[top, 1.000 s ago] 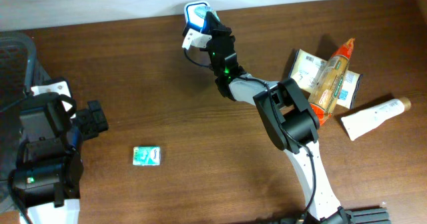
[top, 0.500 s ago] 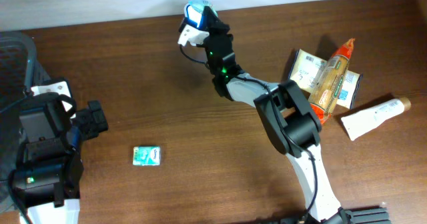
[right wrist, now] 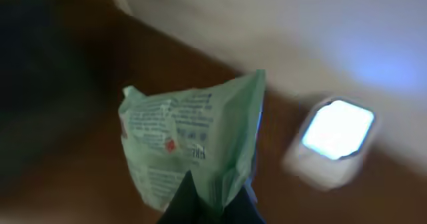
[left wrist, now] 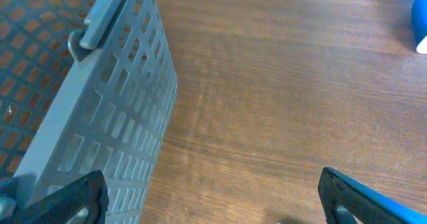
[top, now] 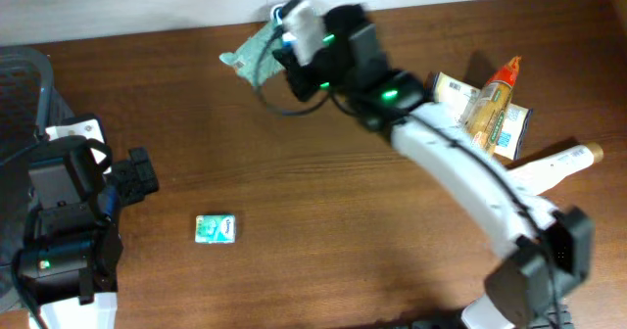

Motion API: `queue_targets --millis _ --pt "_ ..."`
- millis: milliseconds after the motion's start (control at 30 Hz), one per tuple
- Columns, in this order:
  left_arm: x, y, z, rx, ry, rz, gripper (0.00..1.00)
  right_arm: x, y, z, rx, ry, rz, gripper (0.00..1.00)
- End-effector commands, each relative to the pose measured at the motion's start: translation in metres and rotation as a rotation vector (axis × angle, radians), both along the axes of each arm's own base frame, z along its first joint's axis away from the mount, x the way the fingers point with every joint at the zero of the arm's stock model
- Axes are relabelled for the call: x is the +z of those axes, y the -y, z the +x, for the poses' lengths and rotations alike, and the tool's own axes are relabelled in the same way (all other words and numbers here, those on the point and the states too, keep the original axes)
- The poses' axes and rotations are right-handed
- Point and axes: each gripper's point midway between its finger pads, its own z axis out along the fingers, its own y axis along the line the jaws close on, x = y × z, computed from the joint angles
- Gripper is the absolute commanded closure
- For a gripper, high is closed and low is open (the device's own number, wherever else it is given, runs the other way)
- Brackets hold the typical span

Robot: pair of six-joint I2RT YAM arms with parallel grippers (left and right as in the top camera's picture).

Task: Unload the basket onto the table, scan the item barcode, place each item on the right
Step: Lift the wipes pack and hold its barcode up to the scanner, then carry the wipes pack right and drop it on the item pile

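Note:
My right gripper (top: 279, 57) is shut on a pale green printed packet (top: 249, 58), held in the air at the back of the table, just left of the scanner (top: 297, 18). In the right wrist view the packet (right wrist: 190, 141) stands up from the shut fingertips (right wrist: 208, 207), printed side towards the camera. The scanner (right wrist: 335, 132), with its lit window, is to the right beyond it. The view is blurred, and I cannot make out a barcode. My left gripper (top: 137, 172) rests open and empty at the left edge (left wrist: 213, 207).
A small green pack (top: 216, 229) lies on the table front left. Snack packets (top: 509, 125), a long plastic packet with orange ends (top: 500, 79) and a white tube (top: 549, 170) lie at the right. A grey mesh basket (left wrist: 100, 104) stands beside the left gripper.
The right arm has swung quickly and is blurred. The green packet, hidden before, now shows to the left of the scanner. The left arm has not moved.

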Motion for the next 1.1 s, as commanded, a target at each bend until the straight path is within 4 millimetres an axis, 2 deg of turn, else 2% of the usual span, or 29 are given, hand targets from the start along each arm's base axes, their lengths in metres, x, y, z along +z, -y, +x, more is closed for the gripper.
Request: queue_targets --millis 0,67,133,167,267,300,400,433,533,667,733,833,867,900,933,967,1067 --pt "0.006 -0.003 0.0 0.019 0.016 0.001 0.01 0.031 0.017 -0.048 0.218 -0.467 0.423 0.96" --pt "0.006 -0.003 0.0 0.019 0.016 0.001 0.01 0.024 0.048 -0.047 0.189 -0.56 0.461 0.96" --pt "0.006 -0.003 0.0 0.019 0.016 0.001 0.01 0.008 0.091 -0.036 0.064 -0.626 0.472 0.96" --pt "0.006 -0.003 0.0 0.019 0.016 0.001 0.01 -0.005 0.125 -0.026 -0.04 -0.626 0.45 0.96" --pt "0.006 -0.003 0.0 0.019 0.016 0.001 0.01 -0.041 0.199 -0.014 -0.337 -0.681 0.374 0.96" --pt "0.006 -0.003 0.0 0.019 0.016 0.001 0.01 -0.065 0.241 -0.015 -0.523 -0.723 0.305 0.96" --pt "0.006 -0.003 0.0 0.019 0.016 0.001 0.01 -0.103 0.311 -0.031 -0.829 -0.797 0.154 0.96" --pt "0.006 -0.003 0.0 0.019 0.016 0.001 0.01 -0.12 0.341 -0.042 -0.97 -0.846 0.115 0.96" --pt "0.006 -0.003 0.0 0.019 0.016 0.001 0.01 -0.142 0.365 -0.053 -1.069 -0.89 0.082 0.96" --pt "0.006 -0.003 0.0 0.019 0.016 0.001 0.01 -0.184 0.404 -0.082 -1.25 -0.979 -0.027 0.96" --pt "0.006 -0.003 0.0 0.019 0.016 0.001 0.01 -0.194 0.421 -0.096 -1.342 -1.0 -0.072 0.96" --pt "0.006 -0.003 0.0 0.019 0.016 0.001 0.01 -0.194 0.443 -0.107 -1.451 -0.987 -0.113 0.96" --pt "0.006 -0.003 0.0 0.019 0.016 0.001 0.01 -0.193 0.446 -0.107 -1.461 -0.977 -0.12 0.87" --pt "0.006 -0.003 0.0 0.019 0.016 0.001 0.01 -0.193 0.447 -0.106 -1.465 -0.969 -0.122 0.5" --pt "0.006 -0.003 0.0 0.019 0.016 0.001 0.01 -0.192 0.448 -0.103 -1.466 -0.959 -0.116 0.29" --pt "0.006 -0.003 0.0 0.019 0.016 0.001 0.01 -0.192 0.448 -0.101 -1.463 -0.951 -0.11 0.01" --pt "0.006 -0.003 0.0 0.019 0.016 0.001 0.01 -0.184 0.429 -0.086 -1.37 -0.963 0.006 0.01"
